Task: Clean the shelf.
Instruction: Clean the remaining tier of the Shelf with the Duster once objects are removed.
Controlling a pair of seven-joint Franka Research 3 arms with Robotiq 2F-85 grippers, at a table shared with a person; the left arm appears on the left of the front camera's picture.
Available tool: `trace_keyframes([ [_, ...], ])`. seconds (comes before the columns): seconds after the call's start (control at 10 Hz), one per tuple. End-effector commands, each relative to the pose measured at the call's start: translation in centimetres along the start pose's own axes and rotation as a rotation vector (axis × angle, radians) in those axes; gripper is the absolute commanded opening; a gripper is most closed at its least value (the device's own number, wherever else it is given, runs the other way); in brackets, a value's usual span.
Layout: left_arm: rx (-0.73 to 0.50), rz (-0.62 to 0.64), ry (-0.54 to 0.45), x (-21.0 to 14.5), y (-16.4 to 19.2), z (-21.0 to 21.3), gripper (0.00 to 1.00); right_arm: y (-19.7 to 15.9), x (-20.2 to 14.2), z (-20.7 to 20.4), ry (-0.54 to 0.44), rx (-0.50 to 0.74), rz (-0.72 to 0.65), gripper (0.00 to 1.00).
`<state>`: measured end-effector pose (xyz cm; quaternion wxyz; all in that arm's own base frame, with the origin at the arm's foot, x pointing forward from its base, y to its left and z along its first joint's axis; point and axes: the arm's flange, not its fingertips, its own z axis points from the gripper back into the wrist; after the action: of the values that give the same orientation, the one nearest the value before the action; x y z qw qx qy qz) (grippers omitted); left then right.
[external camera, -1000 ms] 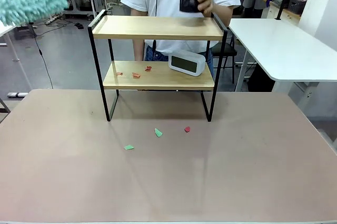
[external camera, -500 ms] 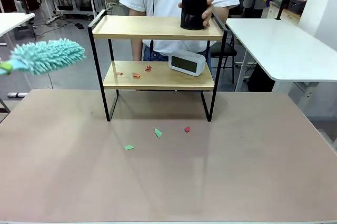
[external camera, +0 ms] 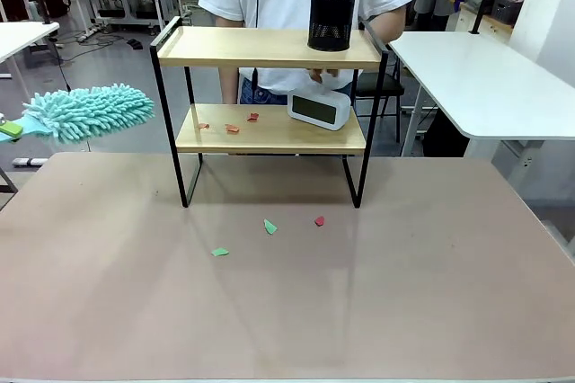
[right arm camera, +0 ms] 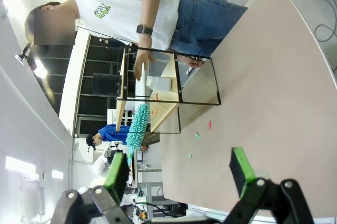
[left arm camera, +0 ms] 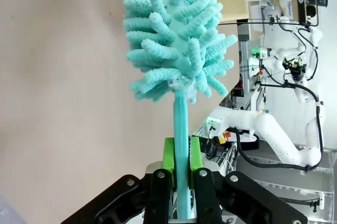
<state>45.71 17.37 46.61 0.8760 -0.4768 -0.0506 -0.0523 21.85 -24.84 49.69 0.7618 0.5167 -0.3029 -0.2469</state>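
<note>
Fingers [left arm camera: 168, 155] of L gripper [left arm camera: 181, 148] clamped tight on duster [left arm camera: 174, 34] handle – R gripper [right arm camera: 178, 167] wide open, empty. Shelf [external camera: 260, 47] at far side of table [external camera: 404, 293], w/ cup [external camera: 331, 16] on top, clock [external camera: 319, 108] below.

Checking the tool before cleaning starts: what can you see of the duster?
The duster has a fluffy teal microfibre-looking head on a flat teal handle. The left gripper is shut on the handle between its green pads. The duster hangs roughly level, left of the shelf, head toward it, clear of shelf and table.
</note>
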Motion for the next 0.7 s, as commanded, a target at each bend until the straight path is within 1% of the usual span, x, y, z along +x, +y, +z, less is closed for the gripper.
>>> trace_keyframes([
  [0.0, -0.012, 0.007, -0.031, -0.04, -0.66, -0.29, 0.12, 0.14, 0.19, -0.12, -0.009, 0.026, 0.024, 1.00],
  [0.6, -0.012, 0.007, -0.031, -0.04, -0.66, -0.29, 0.12, 0.14, 0.19, -0.12, -0.009, 0.026, 0.024, 1.00],
])
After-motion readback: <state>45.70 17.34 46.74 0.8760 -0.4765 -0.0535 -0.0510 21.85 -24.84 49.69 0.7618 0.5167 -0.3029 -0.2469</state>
